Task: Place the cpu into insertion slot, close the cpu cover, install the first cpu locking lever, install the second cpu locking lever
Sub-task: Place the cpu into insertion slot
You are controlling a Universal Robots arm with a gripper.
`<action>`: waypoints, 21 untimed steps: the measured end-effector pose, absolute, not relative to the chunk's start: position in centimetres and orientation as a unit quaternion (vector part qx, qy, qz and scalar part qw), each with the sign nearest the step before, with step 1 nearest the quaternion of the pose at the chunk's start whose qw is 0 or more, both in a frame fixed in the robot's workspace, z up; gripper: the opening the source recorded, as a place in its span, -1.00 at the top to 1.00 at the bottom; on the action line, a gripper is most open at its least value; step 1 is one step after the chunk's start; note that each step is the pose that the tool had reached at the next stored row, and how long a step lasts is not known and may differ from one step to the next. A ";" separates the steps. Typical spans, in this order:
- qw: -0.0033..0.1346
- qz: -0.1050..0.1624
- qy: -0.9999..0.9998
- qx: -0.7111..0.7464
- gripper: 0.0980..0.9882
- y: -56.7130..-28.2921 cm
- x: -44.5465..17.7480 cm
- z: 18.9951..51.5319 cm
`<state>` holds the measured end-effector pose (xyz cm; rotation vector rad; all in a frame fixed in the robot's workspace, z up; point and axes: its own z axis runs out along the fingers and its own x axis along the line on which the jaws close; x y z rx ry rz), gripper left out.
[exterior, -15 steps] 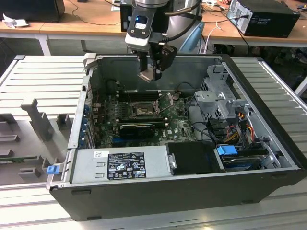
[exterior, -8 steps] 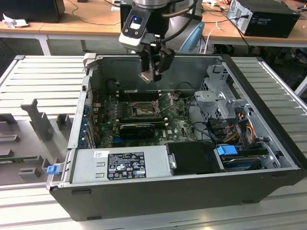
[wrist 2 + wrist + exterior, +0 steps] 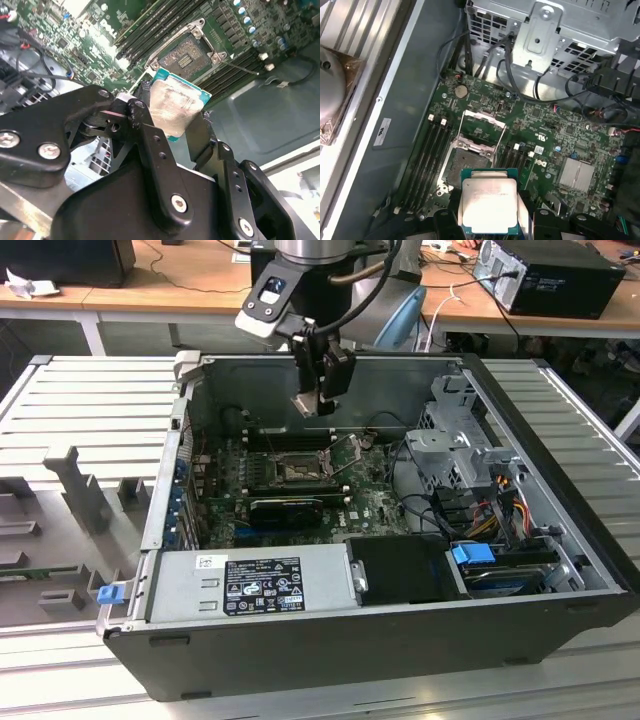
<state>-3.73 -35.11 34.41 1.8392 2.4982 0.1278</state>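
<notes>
My gripper (image 3: pixel 316 400) is shut on the cpu (image 3: pixel 310 404), a small flat square chip held in the air inside the open computer case. The chip's silvery top face (image 3: pixel 487 202) shows between the black fingers (image 3: pixel 150 145) in both wrist views. Below it and apart from it lies the insertion slot (image 3: pixel 469 161), a dark square socket with a silver rim on the green board (image 3: pixel 372 502). The cpu cover (image 3: pixel 484 124) is swung open at the socket's right side in the exterior view. In the second wrist view the insertion slot (image 3: pixel 187 52) lies bare beyond the cpu (image 3: pixel 175 107).
Long black memory slots (image 3: pixel 427 155) flank the socket. A black expansion card (image 3: pixel 285 508) lies nearer the case front, with the grey power supply (image 3: pixel 255 580) before it. A metal drive cage (image 3: pixel 455 455) with cables stands on the exterior view's right. Case walls (image 3: pixel 170 455) ring the board.
</notes>
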 end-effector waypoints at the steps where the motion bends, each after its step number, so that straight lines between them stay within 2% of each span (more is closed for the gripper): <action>1: 0.019 0.041 0.799 0.599 0.04 -35.1 -3.7 34.3; 21: 0.017 0.037 0.772 0.635 0.04 -35.0 -3.8 31.4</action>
